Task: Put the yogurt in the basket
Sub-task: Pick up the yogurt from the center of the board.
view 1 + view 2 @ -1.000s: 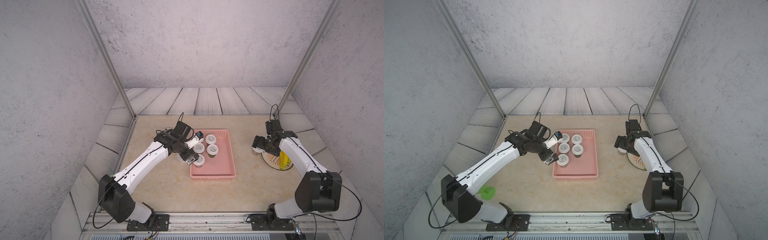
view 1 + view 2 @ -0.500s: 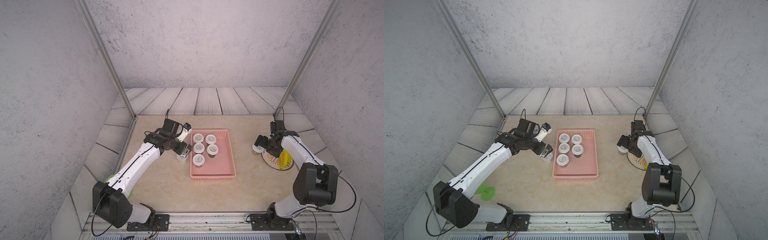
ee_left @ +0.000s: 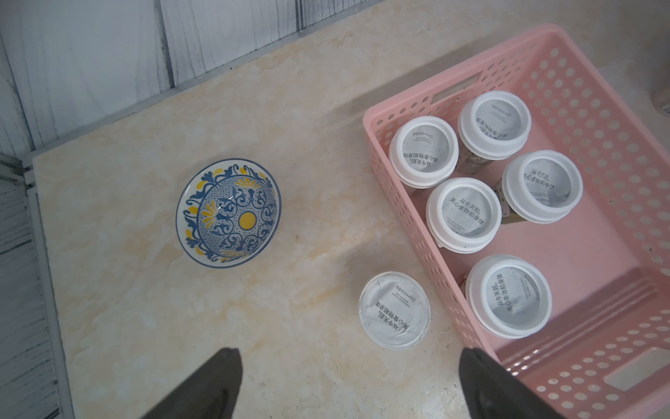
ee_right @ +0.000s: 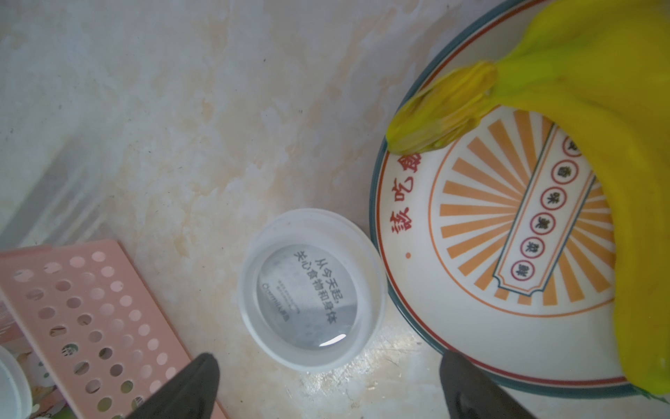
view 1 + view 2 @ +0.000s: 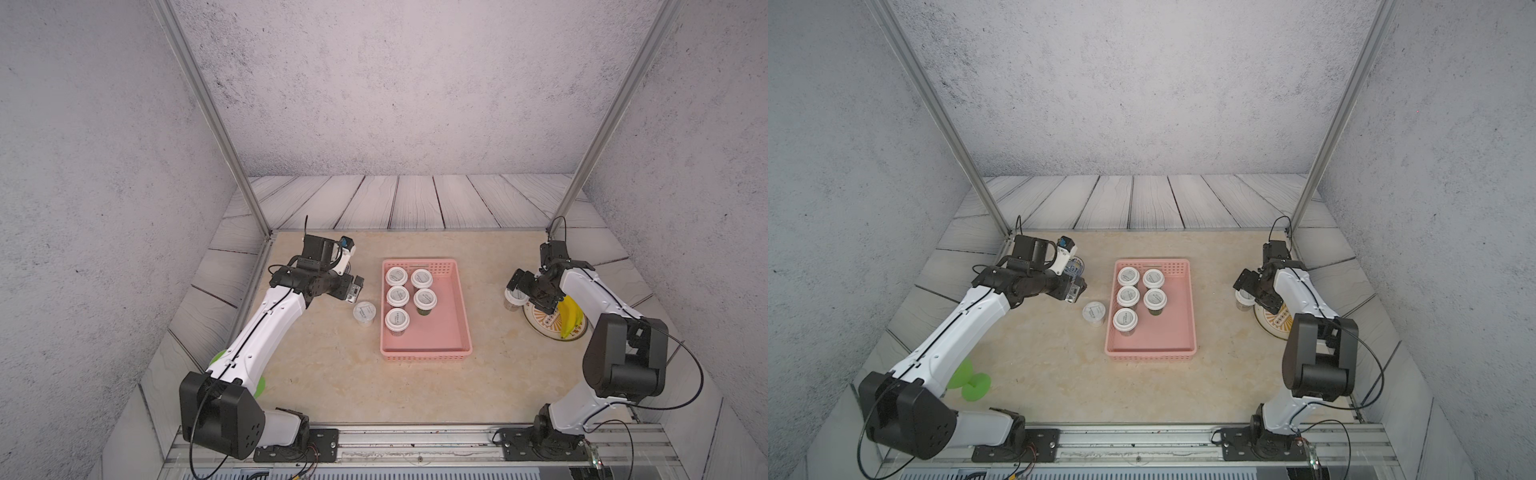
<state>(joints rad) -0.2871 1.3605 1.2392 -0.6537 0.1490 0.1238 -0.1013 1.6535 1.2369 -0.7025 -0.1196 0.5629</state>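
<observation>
The pink basket (image 5: 444,332) sits flat mid-desk, perforated walls, handle slot at its far end. Five yogurt cups (image 5: 397,296) stand upright towards its left side (white lids, grey print). A sixth cup (image 5: 364,311) stands on the desk just outside the basket's left wall, apart from it. A seventh cup (image 4: 311,290) stands well off to the right, upright, touching nothing pink.

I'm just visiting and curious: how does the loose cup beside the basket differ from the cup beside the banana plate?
The cup beside the basket has a flat foil top; the cup beside the plate wears a raised white lid. The first stands clear of the basket; the second sits against the plate. Both are upright, outside the basket.
</observation>
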